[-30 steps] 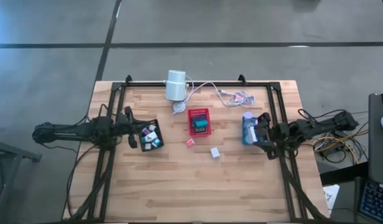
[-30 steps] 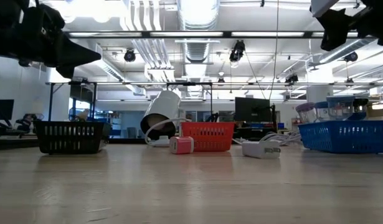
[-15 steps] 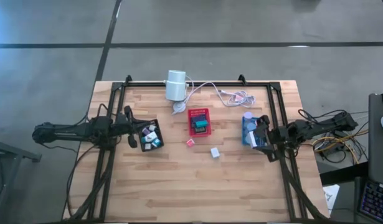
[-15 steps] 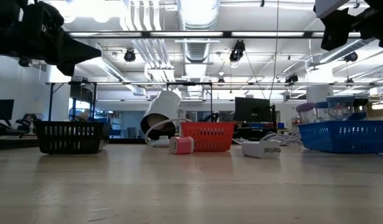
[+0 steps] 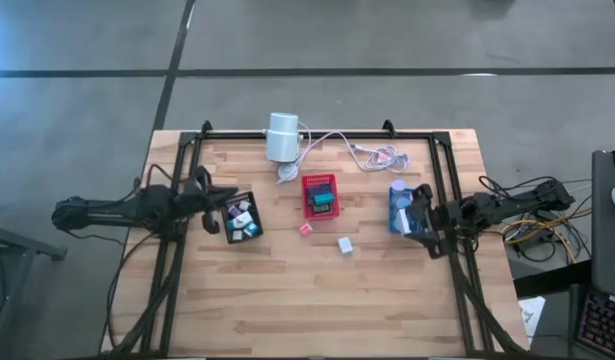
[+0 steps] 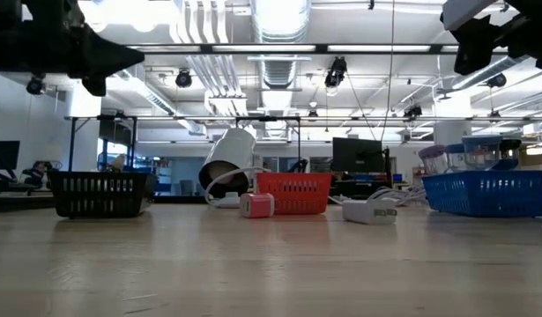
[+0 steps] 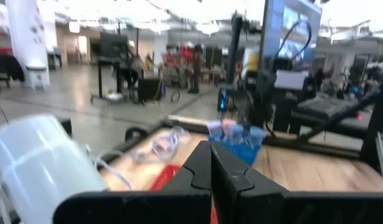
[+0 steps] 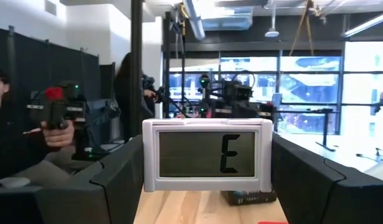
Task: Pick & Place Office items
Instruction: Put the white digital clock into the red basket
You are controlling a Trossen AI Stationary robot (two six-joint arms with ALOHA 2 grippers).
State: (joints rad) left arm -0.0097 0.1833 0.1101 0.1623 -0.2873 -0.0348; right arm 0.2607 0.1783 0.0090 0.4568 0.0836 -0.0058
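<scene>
- Seen from above, the red tray [image 5: 320, 196] sits near the middle of the wooden surface [image 5: 287, 290], with teal and dark pieces inside it.
- The left gripper [image 5: 209, 190], its fingers pressed together and carrying nothing, hangs just beside the black tray [image 5: 240, 217], on that tray's side away from the red tray; the left wrist view shows the two dark fingers [image 7: 197, 171] meeting edge to edge.
- The black tray holds a cluster of small office items [image 5: 243, 216] in white, teal and pink.
- The right gripper [image 5: 419, 213] hangs over the blue tray [image 5: 398, 208], on the far side of the red tray from the black one, its fingers spread around a white block [image 8: 207, 155] with a grey face marked "E".
- Two loose pieces lie on the bare surface near the red tray, on its side toward the front edge: a small pink block [image 5: 305, 229] and a white block [image 5: 344, 244], a little apart from each other.
- A white cylinder [image 5: 282, 137] with a cable [image 5: 337, 140] lies behind the red tray.
</scene>
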